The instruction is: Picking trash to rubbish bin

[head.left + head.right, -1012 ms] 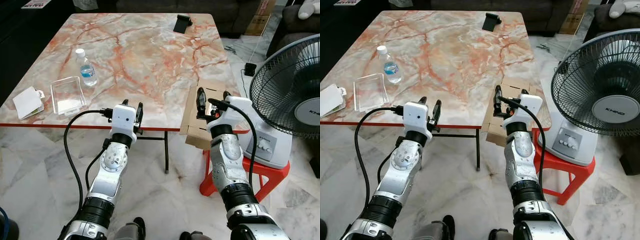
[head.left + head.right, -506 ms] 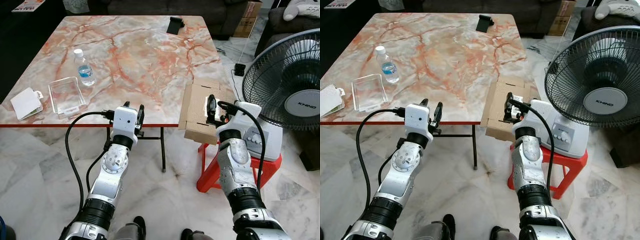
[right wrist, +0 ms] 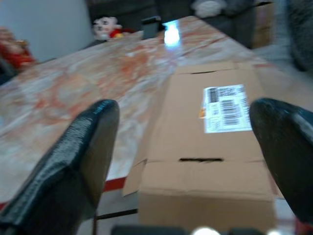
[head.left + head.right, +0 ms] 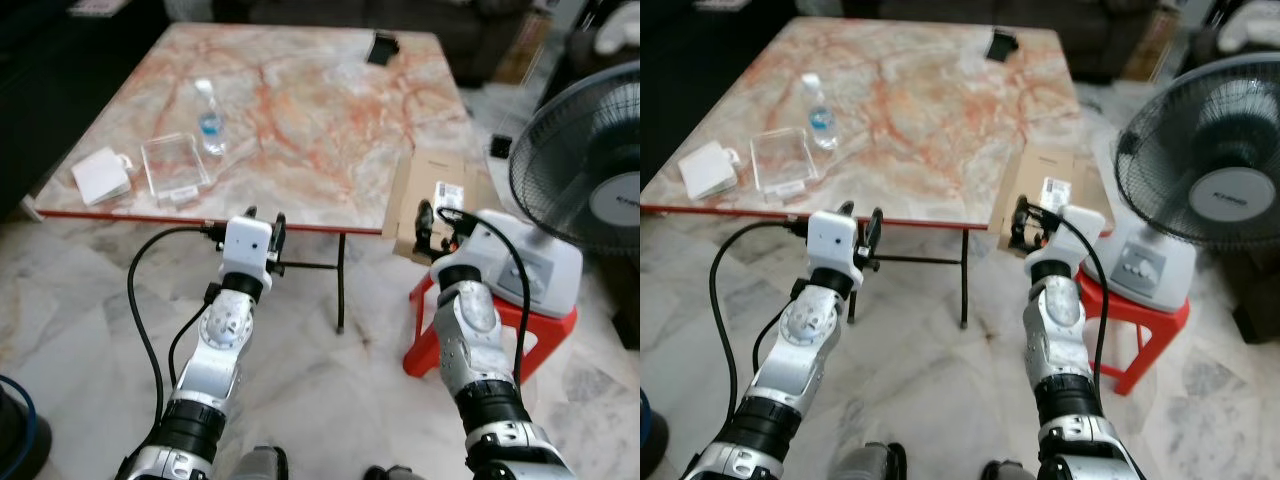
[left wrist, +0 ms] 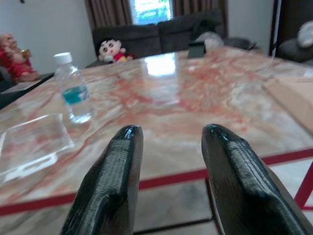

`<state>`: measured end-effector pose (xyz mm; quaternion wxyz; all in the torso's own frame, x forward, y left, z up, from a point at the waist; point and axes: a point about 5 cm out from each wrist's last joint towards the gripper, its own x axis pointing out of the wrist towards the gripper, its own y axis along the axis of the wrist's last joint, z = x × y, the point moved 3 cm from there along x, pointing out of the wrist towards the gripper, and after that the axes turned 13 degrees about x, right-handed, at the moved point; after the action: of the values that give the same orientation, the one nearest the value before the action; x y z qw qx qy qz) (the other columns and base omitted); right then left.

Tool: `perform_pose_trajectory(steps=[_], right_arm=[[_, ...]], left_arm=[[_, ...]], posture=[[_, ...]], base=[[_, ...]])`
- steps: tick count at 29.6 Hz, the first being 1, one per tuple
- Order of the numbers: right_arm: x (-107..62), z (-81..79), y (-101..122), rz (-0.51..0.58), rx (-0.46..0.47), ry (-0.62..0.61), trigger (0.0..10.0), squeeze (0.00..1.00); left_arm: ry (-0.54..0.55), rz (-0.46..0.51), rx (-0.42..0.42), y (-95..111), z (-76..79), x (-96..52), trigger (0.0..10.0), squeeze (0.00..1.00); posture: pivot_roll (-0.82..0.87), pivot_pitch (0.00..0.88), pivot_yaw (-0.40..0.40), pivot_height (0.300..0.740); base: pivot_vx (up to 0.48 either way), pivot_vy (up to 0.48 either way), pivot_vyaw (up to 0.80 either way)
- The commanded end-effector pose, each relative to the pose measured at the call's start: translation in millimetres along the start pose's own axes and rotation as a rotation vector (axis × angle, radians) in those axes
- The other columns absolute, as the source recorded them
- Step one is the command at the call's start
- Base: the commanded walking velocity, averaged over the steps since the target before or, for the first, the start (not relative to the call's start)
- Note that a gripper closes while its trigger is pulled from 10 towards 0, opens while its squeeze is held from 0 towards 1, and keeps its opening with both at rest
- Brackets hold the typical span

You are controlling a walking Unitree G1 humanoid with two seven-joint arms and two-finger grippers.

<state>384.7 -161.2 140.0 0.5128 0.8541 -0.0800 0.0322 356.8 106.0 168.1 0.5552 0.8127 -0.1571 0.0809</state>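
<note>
**A:** While both arms are raised short of the table, neither holds anything. The left gripper (image 5: 168, 161) has its two black fingers spread with only air between them, aimed across the table's near edge. The right gripper (image 3: 188, 147) is spread wider still, its fingers framing the cardboard box (image 3: 215, 127) ahead of it without touching it.

**B:** So which piece is the trash?

**A:** My guess is the loose items on the marble table (image 4: 300, 130), near its left corner: a white packet (image 4: 102, 172) at the very edge, a clear plastic tray (image 4: 173, 166) just beside it, and a water bottle (image 4: 209, 118) standing upright a little further in. They sit apart from one another, so each could be taken singly. The flattened box, with its barcode label up, lies along the table's right edge and overhangs the near edge. It could count as trash too.

**B:** And room to work?

**A:** The red-trimmed near edge lies just ahead of the left fingers, with bare floor beneath. On the right it is tighter: the fan (image 4: 590, 190) on its red stool (image 4: 540, 335) stands close beside the right arm, touching or nearly touching the box. Swinging that arm outward looks risky.

**B:** Further back?

**A:** Mostly bare marble, then a small dark object (image 4: 383, 45) at the far edge. I can't pick out a bin with any confidence.
</note>
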Motion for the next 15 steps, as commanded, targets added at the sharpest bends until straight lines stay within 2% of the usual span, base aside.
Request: perform_pose_trajectory(steps=[1,9,15], right_arm=[[0.3,2.9,2.4,0.002,0.005,-0.015,10.0,0.0],[-0.1,12.0,-2.2,-0.025,0.044,-0.058,10.0,0.0],[0.3,11.9,-2.8,-0.03,0.05,-0.059,10.0,0.0]], left_arm=[[-0.011,-0.001,-0.005,0.9,4.1,-0.2,10.0,0.0],[-0.014,-0.009,-0.002,-0.7,4.5,-0.5,10.0,0.0],[-0.013,-0.015,-0.001,-1.9,3.6,-0.8,10.0,0.0]], posture=[[0.11,0.169,-0.02,0.74],[0.11,0.179,-0.021,0.74],[0.11,0.184,-0.021,0.74]], base=[[0.0,0.0,0.0],[0.0,0.0,0.0],[0.0,0.0,0.0]])
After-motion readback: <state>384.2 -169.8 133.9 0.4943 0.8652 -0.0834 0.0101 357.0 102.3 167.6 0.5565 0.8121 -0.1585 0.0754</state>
